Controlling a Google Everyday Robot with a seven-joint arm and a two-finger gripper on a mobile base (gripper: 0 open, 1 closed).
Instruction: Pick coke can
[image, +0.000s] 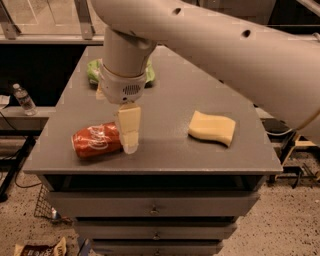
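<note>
Gripper (129, 144) low at the right end of the can (96, 141), front-left of counter (175, 100).
L to R: bottle (24, 99) off the counter's left side; green bag (93, 71) at back, partly behind arm; red can on its side nr front edge, gripper tip touching or just beside it, can't say which, nor how wide it's spread; sponge (211, 128) well apart on the R.

coke can (96, 141) glossy metal | tabletop (170, 110) matt | end effector (130, 146) plastic, beside can
</note>
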